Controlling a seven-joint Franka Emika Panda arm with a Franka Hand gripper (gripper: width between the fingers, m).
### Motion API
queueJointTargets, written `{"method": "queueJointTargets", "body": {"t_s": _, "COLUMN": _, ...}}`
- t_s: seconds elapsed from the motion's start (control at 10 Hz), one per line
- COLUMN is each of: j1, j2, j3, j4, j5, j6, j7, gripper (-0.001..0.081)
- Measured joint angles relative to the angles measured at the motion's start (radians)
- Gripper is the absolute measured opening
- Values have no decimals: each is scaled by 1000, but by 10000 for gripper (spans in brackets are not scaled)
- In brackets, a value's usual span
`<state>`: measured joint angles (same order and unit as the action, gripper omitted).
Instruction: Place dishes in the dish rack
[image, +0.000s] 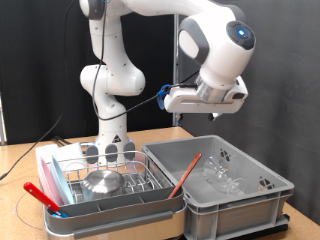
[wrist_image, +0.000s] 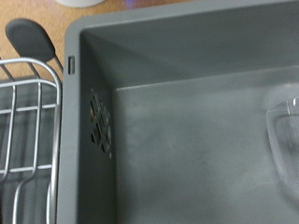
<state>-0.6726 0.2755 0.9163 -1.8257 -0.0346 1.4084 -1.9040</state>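
Gripper (image: 205, 101) high above large grey plastic bin (image: 250, 196); clear glass pieces (image: 222, 176) directly below; fingers spread wide open.

Even, bright room light against dark curtains; the exterior view is fairly sharp, the wrist view soft and blurred throughout.

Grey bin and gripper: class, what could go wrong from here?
1. The clear glass pieces in the grey bin are hard to see, so a grasp may slip or miss.
2. The orange-brown stick leaning inside could snag the gripper, which hangs above the bin, fingers wide open.
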Motion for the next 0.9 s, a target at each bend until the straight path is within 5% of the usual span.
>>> {"method": "queueJointTargets", "body": {"t_s": 0.2, "j1": 0, "j2": -41, "j3": 18, "j4": -39, "j5": 0, "j6": 58, "j7": -15, "gripper": 805}}
{"method": "queueJointTargets", "body": {"t_s": 0.5, "j1": 1, "j2": -146, "j3": 37, "j4": -185, "j5": 5, "j6": 310, "j7": 17, "gripper": 805}}
{"method": "queueJointTargets", "body": {"t_s": 0.7, "j1": 7, "j2": -143, "j3": 38, "j4": -202, "j5": 14, "j6": 250, "j7": 47, "gripper": 805}}
{"method": "queueJointTargets", "body": {"t_s": 0.9, "j1": 5, "j2": -154, "j3": 38, "j4": -221, "j5": 62, "j6": 334, "j7": 90, "gripper": 805}}
